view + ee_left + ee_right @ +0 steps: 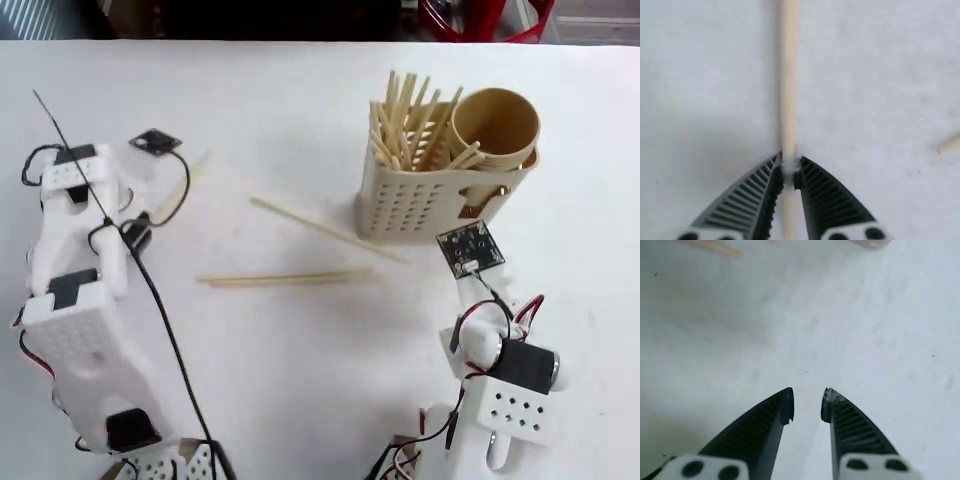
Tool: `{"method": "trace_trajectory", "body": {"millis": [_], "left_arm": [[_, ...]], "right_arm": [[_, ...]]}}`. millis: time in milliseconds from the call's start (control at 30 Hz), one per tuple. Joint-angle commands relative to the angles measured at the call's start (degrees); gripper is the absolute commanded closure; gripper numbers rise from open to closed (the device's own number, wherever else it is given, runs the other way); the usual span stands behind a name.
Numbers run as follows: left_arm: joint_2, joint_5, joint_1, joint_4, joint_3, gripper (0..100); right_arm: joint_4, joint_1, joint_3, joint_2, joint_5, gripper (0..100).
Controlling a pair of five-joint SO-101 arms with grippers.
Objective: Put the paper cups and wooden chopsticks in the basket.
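The left arm's fingers (757,200) are closed on a wooden chopstick (788,75), pinching it at their very tips. The stick runs straight out ahead of them, low over the white table (300,380); whether it is lifted or resting on the surface I cannot tell. The tip of a second stick (950,145) lies on the table off to one side. From above, the left arm (75,260) stands at the left side of the table, well apart from the basket.

The right arm's fingers (765,425) are slightly parted with nothing between them, and they hang over the table surface. The right arm (500,370) sits at the near right, with its wrist camera just beside the basket's near wall.

The basket (410,205) stands upright toward the far right of the table. A bundle of chopsticks (400,115) stands on end in its left part. The paper cups (495,125) sit mouth up in its right part; a second rim shows just under the top one, so at least 2 are nested.

3 more sticks lie flat between the arms. 1 diagonal chopstick (325,228) ends near the basket's near wall. A pair of chopsticks (285,277) lies side by side, touching, nearer the arms.
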Motion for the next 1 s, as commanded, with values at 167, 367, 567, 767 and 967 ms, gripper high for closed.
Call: {"method": "trace_trajectory", "body": {"millis": [167,367,567,767,967], "left_arm": [[-3.82,1.14,0.92,7.47,-8.79,87],[-3.12,1.14,3.21,9.93,-20.84,86],[0.92,3.69,5.67,3.78,-22.77,82],[1.80,3.52,5.67,1.93,-23.30,84],[2.07,3.34,6.11,1.49,-22.77,84]], "right_arm": [[-1.01,0.57,-0.26,-0.57,0.00,89.0],[-1.10,0.57,-0.35,-0.57,0.00,89.2],[-7.34,0.48,4.22,-0.57,-1.49,89.3],[-21.76,0.57,17.76,-0.66,-4.31,89.3],[-23.60,0.57,20.66,-0.66,-4.22,95.2]]}}
